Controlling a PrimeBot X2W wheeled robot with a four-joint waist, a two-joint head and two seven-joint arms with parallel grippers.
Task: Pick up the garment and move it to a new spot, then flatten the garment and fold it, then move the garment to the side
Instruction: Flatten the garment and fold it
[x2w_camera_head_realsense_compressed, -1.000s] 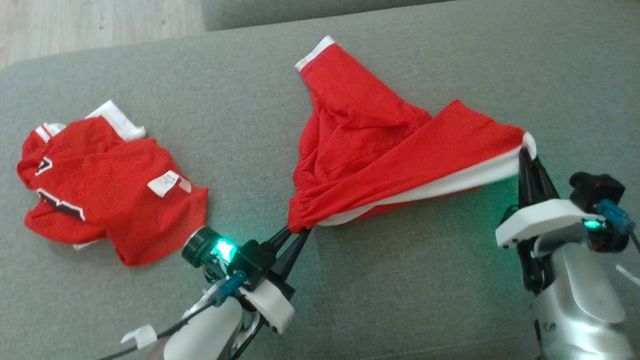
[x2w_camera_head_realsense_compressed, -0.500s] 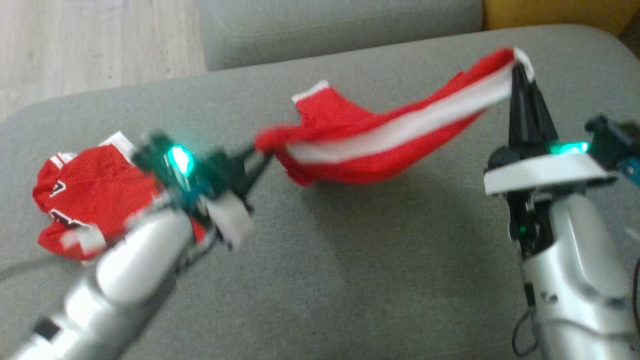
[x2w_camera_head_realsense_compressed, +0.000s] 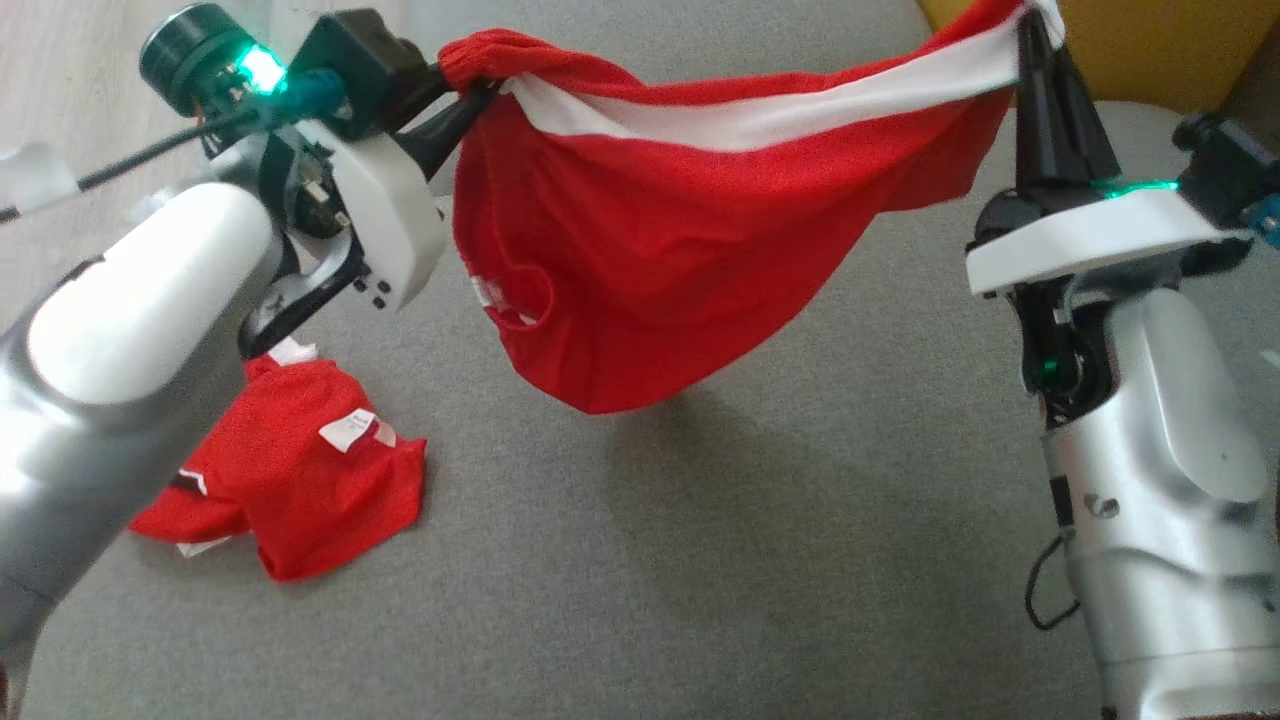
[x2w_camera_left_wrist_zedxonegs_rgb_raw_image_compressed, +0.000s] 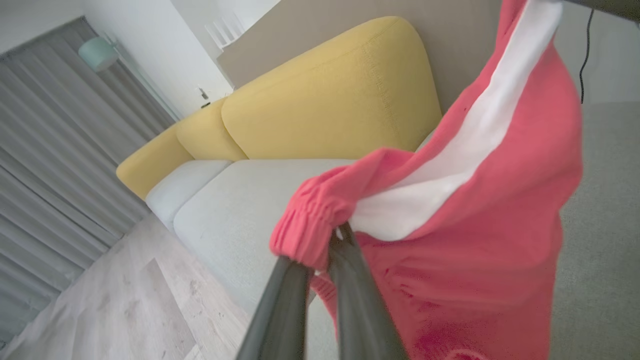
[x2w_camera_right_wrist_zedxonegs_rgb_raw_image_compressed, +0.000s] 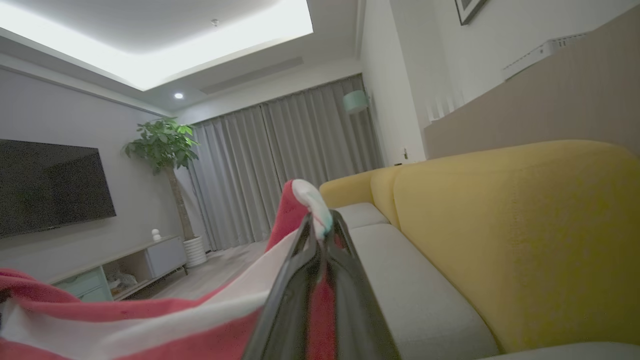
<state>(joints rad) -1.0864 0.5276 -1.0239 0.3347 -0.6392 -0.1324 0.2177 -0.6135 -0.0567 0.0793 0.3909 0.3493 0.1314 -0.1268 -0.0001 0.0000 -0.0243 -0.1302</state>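
Two clenched grips: the left tool (x2w_camera_head_realsense_compressed: 478, 88) pinches one end of the white band (x2w_camera_head_realsense_compressed: 760, 115) on the red garment (x2w_camera_head_realsense_compressed: 640, 250), and the right tool (x2w_camera_head_realsense_compressed: 1030, 32) pinches the other, hanging it stretched above the grey cushion (x2w_camera_head_realsense_compressed: 750, 560). Soft, light, floppy cloth; the band ends look the safest hold.

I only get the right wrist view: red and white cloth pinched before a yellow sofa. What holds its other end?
Observer: The left pincer, shut on the bunched red hem of the garment.
Operator: Is it resting on anything?
Observer: No; the head view shows it strung between the left pincer and the right pincer, sagging above a grey cushion.
Operator: Anything else down there?
Observer: A second red garment lies crumpled on that cushion, a white label showing.
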